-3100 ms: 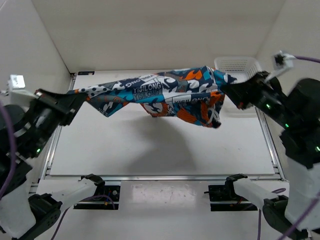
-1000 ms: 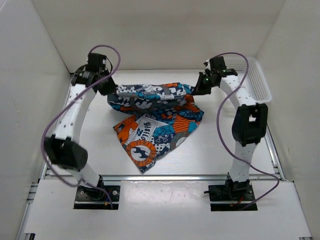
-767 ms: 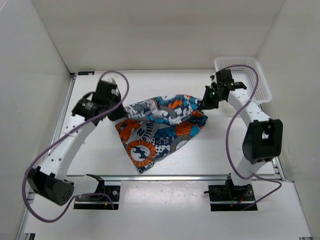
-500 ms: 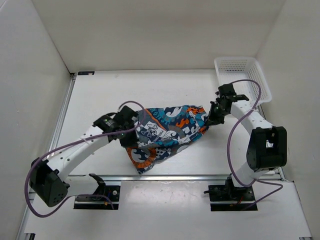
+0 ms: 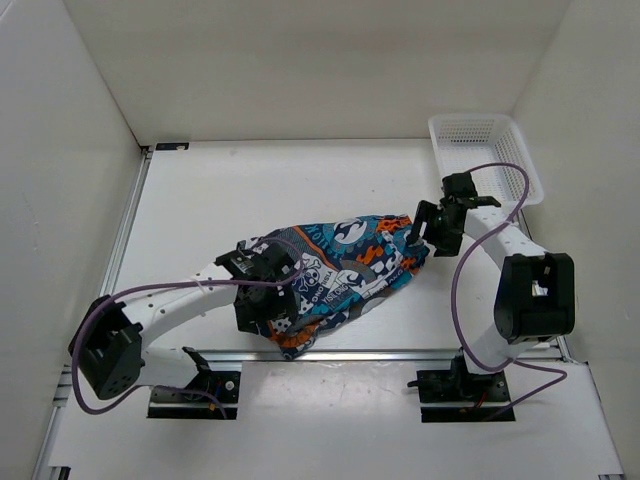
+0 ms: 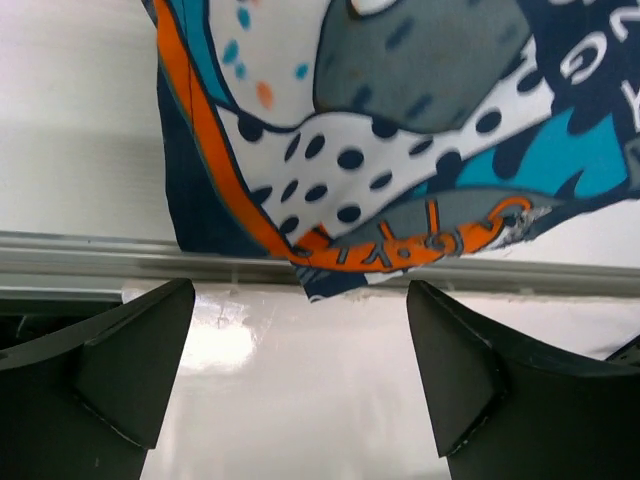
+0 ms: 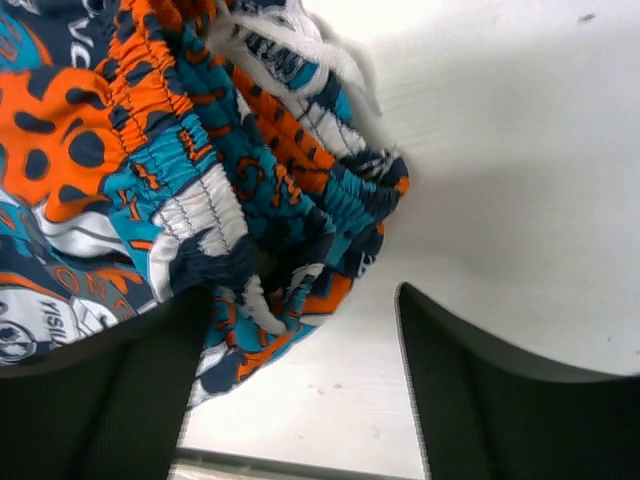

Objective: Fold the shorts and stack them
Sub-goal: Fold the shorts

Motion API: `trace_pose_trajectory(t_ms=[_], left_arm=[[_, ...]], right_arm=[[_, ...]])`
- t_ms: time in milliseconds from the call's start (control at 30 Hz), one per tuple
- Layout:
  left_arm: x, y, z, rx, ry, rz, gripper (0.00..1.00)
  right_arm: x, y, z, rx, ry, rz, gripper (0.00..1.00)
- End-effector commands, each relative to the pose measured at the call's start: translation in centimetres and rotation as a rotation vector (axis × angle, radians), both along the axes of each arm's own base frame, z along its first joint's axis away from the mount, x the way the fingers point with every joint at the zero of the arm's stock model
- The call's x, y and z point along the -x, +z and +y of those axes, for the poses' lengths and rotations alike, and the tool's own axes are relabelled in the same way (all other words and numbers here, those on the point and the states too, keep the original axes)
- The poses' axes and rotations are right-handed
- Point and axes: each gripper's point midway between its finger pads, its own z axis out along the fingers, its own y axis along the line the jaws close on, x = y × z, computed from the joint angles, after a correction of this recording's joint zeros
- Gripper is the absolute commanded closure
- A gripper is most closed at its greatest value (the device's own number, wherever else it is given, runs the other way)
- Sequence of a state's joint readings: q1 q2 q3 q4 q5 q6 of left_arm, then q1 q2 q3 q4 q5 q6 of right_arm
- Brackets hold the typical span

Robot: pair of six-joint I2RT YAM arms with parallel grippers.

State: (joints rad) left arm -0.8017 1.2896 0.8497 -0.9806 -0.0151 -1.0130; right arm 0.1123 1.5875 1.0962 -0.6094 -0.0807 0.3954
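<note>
**Near edge, 6 o'clock.** Aluminium rail (image 6: 90, 250) bounding the table (image 5: 210, 200). The left wrist view shows a hem corner of the shorts (image 5: 345, 265) lapping onto this rail. The top view shows this corner lying over it too.

**Left gripper (image 6: 300, 295).** At the near, 7 o'clock end of the shorts. Its fingers (image 6: 110, 370) are spread wide, with nothing between them but the rail and the white surface below it. The hem lies just beyond the fingertips, apart from them.

**Shorts.** Lying on the near half of the table as a bunched strip. It runs from the 7 o'clock end by the rail to a 2 o'clock end at the right gripper (image 7: 300, 295).

**Right gripper.** Fingers (image 7: 490, 390) are parted, with bare table showing between them. The gathered elastic waistband sits against the picture-left finger, and the other finger is clear of the cloth. Only the right wrist view shows this shirred waistband, and a white trim (image 7: 290, 45) at its far side.

**Writing.**
- Right wrist view: the fragment "ONG" in white on navy; other letters are cut off.
- Left wrist view: navy characters on an orange band, not legible.
- Top view: lettering too small to read.

**Far right corner, 1 o'clock.** White mesh basket (image 5: 485, 150), well apart from the shorts and seen in the top view only.
</note>
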Motion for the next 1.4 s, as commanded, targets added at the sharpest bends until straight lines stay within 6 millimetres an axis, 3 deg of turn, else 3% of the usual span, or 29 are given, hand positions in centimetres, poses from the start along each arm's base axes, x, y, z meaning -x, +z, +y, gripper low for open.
trace_pose_trajectory(t_ms=[0,100,167,300,400,467,533,567,600,633,700,733,833,867,933,967,1067,1133,1200,1367], left_arm=[[-1.2,2.0,-1.0,0.033,-0.021,-0.054,0.00],[-2.7,1.0,1.0,-0.037,0.054,-0.042,0.00],[-3.4,0.3,0.1,-0.004,0.060,-0.034,0.00],[-3.5,-3.2,-0.8,-0.012,0.064,0.058,0.00],[-3.4,-5.4,-1.6,-0.049,0.028,0.132,0.05],[-3.4,-6.5,-2.1,-0.055,0.003,0.172,0.22],[-3.9,-6.9,-2.1,-0.063,0.006,0.181,0.44],[-4.5,-6.9,-2.0,-0.061,-0.009,0.176,0.72],[-4.8,-6.9,-1.7,-0.061,-0.006,0.176,0.85],[-5.8,-6.9,-1.1,-0.057,0.025,0.174,0.90],[-7.5,-6.4,-0.1,-0.060,0.028,0.146,0.90],[-9.6,-5.4,0.7,-0.055,0.065,0.104,0.90],[-12.9,-3.9,4.1,-0.124,0.109,0.055,0.90],[-15.0,-2.7,4.4,-0.131,0.105,0.012,0.90],[-17.1,-1.3,6.3,-0.196,0.132,-0.034,0.90],[-18.4,0.0,7.2,-0.206,0.154,-0.051,0.90],[-19.1,1.2,8.8,-0.221,0.166,-0.053,0.77],[-19.2,2.0,9.2,-0.208,0.158,-0.071,0.53],[-18.4,1.6,10.1,-0.207,0.168,-0.050,0.38],[-17.5,0.0,10.9,-0.164,0.196,-0.026,0.36]], right_arm=[[-2.3,1.2,-0.3,0.013,-0.011,-0.077,0.13],[-2.3,1.2,-0.3,0.013,-0.011,-0.077,0.12],[-2.2,0.2,-0.3,0.016,-0.010,-0.046,0.12],[-2.4,-1.0,-0.3,0.018,-0.010,-0.032,0.12],[-2.3,-1.9,0.1,0.001,-0.001,-0.009,0.18],[-2.1,-2.7,0.3,-0.009,-0.007,0.013,0.23],[-1.9,-3.1,0.7,-0.033,-0.009,0.015,0.36],[-1.5,-3.2,1.1,-0.057,0.002,0.027,0.42],[-1.4,-3.4,1.3,-0.072,-0.006,0.030,0.59],[-1.3,-3.6,1.6,-0.091,-0.024,0.037,0.70],[0.0,-4.1,2.7,-0.162,-0.033,0.068,0.94],[0.0,-4.3,3.2,-0.199,-0.040,0.062,0.98],[2.4,-4.8,5.5,-0.256,-0.078,0.106,1.00],[2.5,-4.8,6.1,-0.271,-0.086,0.093,1.00],[3.8,-5.0,6.8,-0.253,-0.138,0.110,1.00],[3.3,-4.3,7.1,-0.249,-0.144,0.073,1.00],[2.5,-4.0,6.9,-0.188,-0.170,0.025,0.86],[2.4,-3.8,6.7,-0.171,-0.163,0.023,0.75],[2.2,-3.6,6.8,-0.159,-0.150,0.022,0.70],[2.3,-3.1,7.0,-0.134,-0.122,0.014,0.67]])
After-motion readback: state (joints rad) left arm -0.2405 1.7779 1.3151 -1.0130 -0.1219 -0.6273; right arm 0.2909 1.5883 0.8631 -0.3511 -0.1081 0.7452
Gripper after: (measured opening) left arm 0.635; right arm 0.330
